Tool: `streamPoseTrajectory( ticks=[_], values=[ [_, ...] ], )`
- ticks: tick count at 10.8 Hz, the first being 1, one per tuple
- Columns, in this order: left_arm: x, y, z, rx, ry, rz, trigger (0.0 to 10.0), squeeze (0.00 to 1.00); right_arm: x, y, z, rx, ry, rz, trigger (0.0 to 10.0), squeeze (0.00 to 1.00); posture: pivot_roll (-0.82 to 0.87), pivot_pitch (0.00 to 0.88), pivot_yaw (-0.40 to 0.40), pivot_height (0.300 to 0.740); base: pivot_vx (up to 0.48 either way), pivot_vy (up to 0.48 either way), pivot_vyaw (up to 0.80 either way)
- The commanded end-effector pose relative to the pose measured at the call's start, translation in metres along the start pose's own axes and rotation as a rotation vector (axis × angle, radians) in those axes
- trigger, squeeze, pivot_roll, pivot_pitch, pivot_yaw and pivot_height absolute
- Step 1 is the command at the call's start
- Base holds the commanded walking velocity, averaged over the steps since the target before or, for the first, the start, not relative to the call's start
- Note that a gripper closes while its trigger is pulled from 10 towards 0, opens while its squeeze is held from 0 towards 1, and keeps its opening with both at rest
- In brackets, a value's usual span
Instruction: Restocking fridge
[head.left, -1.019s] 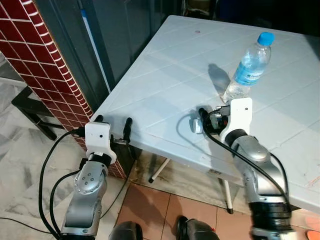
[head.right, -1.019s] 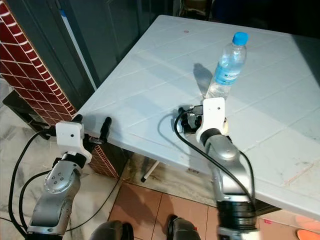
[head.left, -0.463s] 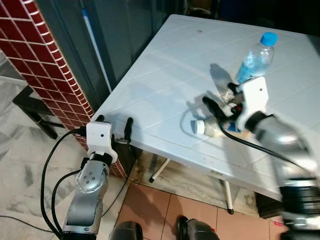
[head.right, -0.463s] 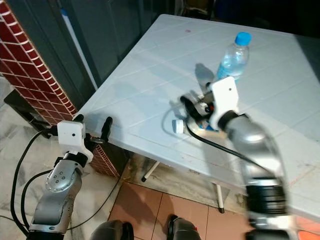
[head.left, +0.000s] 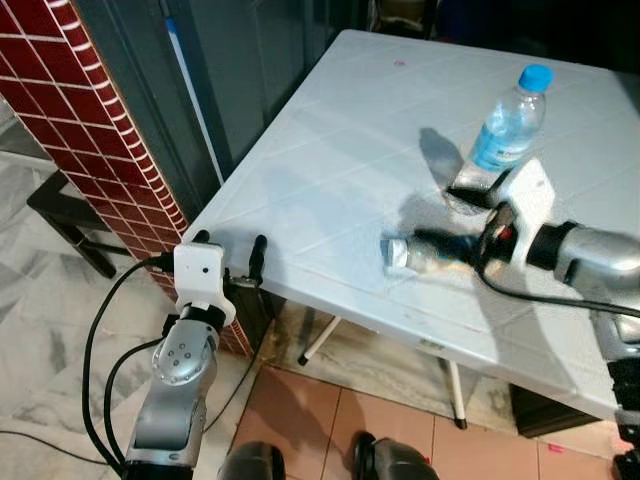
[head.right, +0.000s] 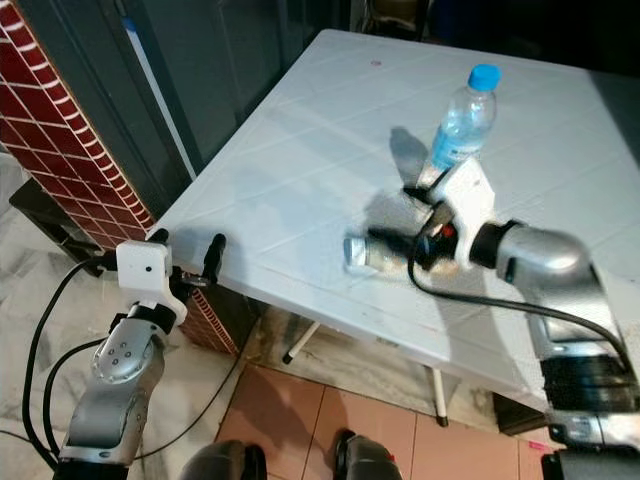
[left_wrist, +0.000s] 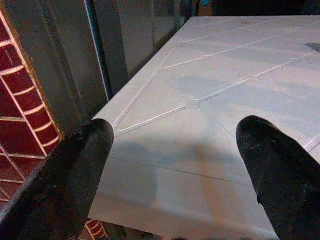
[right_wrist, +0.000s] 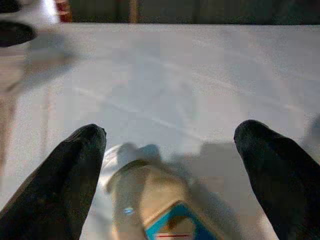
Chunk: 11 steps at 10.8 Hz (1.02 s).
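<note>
The left gripper (head.left: 228, 243) is held with fingers apart at the near corner of the white table (head.left: 330, 150), idle and clear of the work. Farther in, one small bottle (head.left: 425, 254) lies on its side below the spread fingers of the raised right gripper (right_wrist: 170, 160), not yet clamped. Beyond it, one water bottle (head.left: 502, 131) stands upright: two bottles awaiting restocking.

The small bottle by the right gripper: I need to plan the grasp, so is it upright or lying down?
Lying down. The small bottle rests on its side on the table, cap toward the robot's left.
</note>
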<state>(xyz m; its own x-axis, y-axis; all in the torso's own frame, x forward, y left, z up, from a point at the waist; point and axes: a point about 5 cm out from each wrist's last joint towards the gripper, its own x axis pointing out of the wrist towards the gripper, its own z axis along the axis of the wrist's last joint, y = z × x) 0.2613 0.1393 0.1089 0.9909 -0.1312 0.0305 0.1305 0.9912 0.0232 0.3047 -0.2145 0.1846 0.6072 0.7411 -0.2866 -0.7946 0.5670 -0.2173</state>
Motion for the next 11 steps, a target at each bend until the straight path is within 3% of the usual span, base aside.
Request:
streamPoseTrajectory(
  ticks=[1, 5, 8, 10, 11],
  values=[
    [-0.001, 0.004, 0.0, 0.015, -0.001, 0.007, 10.0, 0.0, 0.004, 0.002, 0.002, -0.049, 0.016, 0.089, 10.0, 0.0, 0.0, 0.076, 0.05, 0.74, 0.0, 0.0, 0.0],
    [-0.001, 0.004, 0.001, 0.018, -0.003, 0.008, 10.0, 0.0, 0.022, -0.004, 0.0, -0.18, 0.089, 0.255, 10.0, 0.0, 0.02, 0.078, 0.046, 0.74, 0.0, 0.0, 0.0],
    [-0.003, 0.004, 0.0, 0.018, 0.0, 0.017, 10.0, 0.0, 0.024, -0.027, 0.014, -0.263, 0.086, 0.211, 10.0, 0.0, 0.02, 0.078, 0.039, 0.74, 0.0, 0.0, 0.0],
    [-0.003, 0.004, 0.0, 0.016, 0.0, 0.016, 10.0, 0.0, 0.023, -0.037, 0.028, -0.254, 0.025, 0.159, 10.0, 0.0, 0.01, 0.078, 0.04, 0.74, 0.0, 0.0, 0.0],
    [-0.002, 0.003, 0.0, 0.015, 0.002, 0.013, 10.0, 0.0, 0.024, -0.034, 0.03, -0.207, 0.002, 0.214, 10.0, 0.0, 0.01, 0.078, 0.04, 0.74, 0.0, 0.0, 0.0]
  ],
)
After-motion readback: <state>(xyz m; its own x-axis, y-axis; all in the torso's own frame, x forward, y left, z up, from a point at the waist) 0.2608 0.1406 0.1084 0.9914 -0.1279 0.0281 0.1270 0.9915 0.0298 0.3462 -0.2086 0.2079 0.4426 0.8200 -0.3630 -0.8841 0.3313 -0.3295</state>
